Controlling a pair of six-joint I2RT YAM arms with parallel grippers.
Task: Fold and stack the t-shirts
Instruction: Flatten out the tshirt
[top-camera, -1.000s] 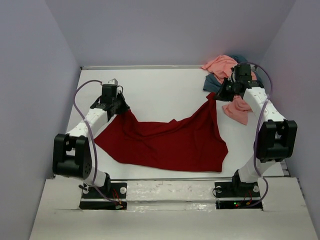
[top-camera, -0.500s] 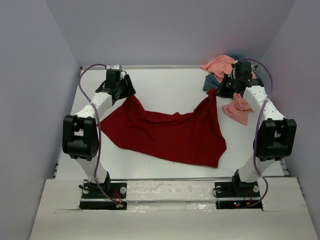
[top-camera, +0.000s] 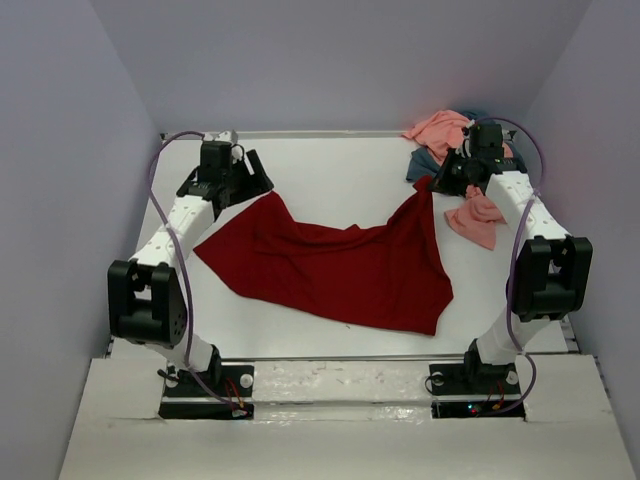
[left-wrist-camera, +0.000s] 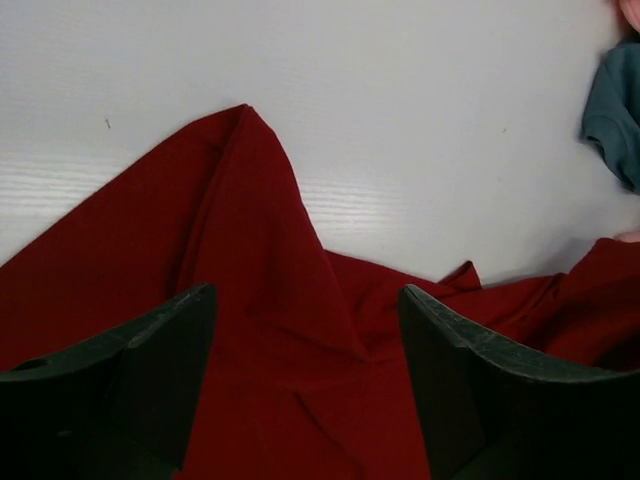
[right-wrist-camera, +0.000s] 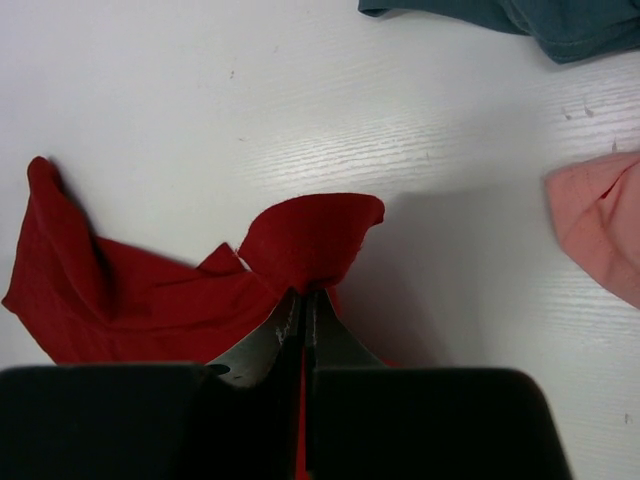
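The dark red t-shirt (top-camera: 330, 265) lies spread across the middle of the table, its far left corner (left-wrist-camera: 245, 170) resting flat. My left gripper (top-camera: 245, 185) stands open just above that corner, fingers (left-wrist-camera: 165, 350) wide apart with nothing between them. My right gripper (top-camera: 437, 186) is shut on the shirt's far right corner (right-wrist-camera: 310, 240) and holds it lifted off the table. The salmon pink t-shirt (top-camera: 445, 130) and the slate blue-grey t-shirt (top-camera: 425, 165) lie crumpled together at the far right corner.
A pink fold (top-camera: 478, 222) of the pile lies by my right arm. The table's back edge (top-camera: 300, 134) and grey side walls close in the workspace. Bare white tabletop (top-camera: 330, 180) lies between the two grippers.
My left gripper carried the shirt's left corner toward the far edge, then opened and let it drop flat. The right gripper kept its grip, barely moving.
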